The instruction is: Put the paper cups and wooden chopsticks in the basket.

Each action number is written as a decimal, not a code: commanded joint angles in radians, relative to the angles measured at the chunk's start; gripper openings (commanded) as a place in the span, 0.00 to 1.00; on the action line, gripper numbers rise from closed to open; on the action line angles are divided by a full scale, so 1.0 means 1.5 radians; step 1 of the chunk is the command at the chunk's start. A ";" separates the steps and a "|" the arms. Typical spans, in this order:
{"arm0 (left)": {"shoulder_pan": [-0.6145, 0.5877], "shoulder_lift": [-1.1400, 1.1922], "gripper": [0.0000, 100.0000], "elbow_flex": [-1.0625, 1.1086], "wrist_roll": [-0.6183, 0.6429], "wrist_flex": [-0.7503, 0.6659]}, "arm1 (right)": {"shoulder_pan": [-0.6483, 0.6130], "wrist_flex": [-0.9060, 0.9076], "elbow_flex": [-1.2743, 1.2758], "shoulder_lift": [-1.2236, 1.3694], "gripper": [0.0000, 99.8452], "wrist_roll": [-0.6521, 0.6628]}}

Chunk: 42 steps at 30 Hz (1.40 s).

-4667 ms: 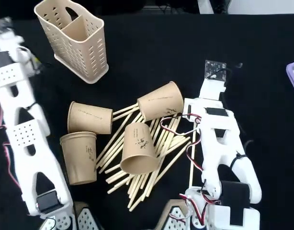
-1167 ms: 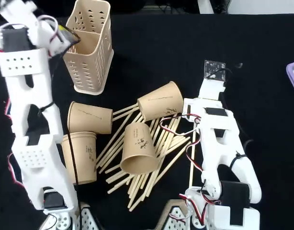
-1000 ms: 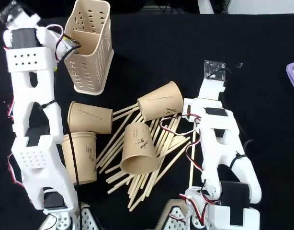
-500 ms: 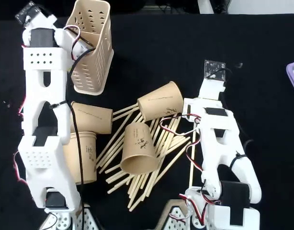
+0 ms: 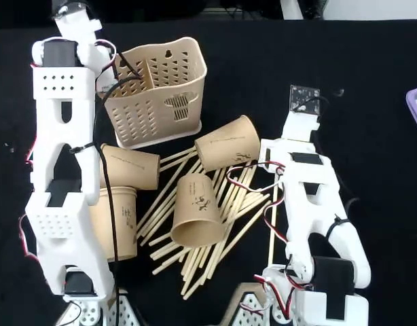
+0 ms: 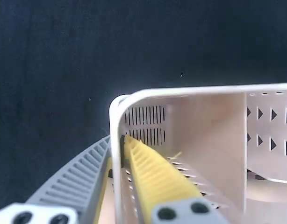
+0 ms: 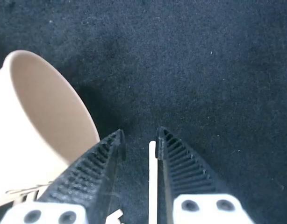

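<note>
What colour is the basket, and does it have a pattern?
The basket is plain beige, its walls pierced with rows of slots and small triangles. The high view shows it best.

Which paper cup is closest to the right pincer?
The rightmost paper cup, its mouth right beside the right pincer; the other three lie farther off.

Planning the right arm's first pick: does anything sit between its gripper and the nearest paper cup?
Nothing visible does. The right gripper is open right beside the paper cup, with only bare black table between them. One wooden chopstick lies between its fingers, not on the cup's side.
</note>
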 commanded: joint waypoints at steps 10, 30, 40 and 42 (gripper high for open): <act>-0.028 -0.023 0.19 -0.008 -0.037 -0.010 | -0.005 0.051 -0.047 -0.006 0.12 -0.004; -0.002 -0.023 0.08 -0.014 -0.226 -0.001 | -0.094 0.254 -0.111 -0.200 0.19 0.074; -0.038 -0.025 0.24 -0.224 -0.225 0.077 | -0.173 0.162 -0.107 -0.128 0.26 0.100; -0.039 -0.025 0.24 -0.277 -0.225 0.094 | -0.173 0.138 -0.107 -0.103 0.24 0.100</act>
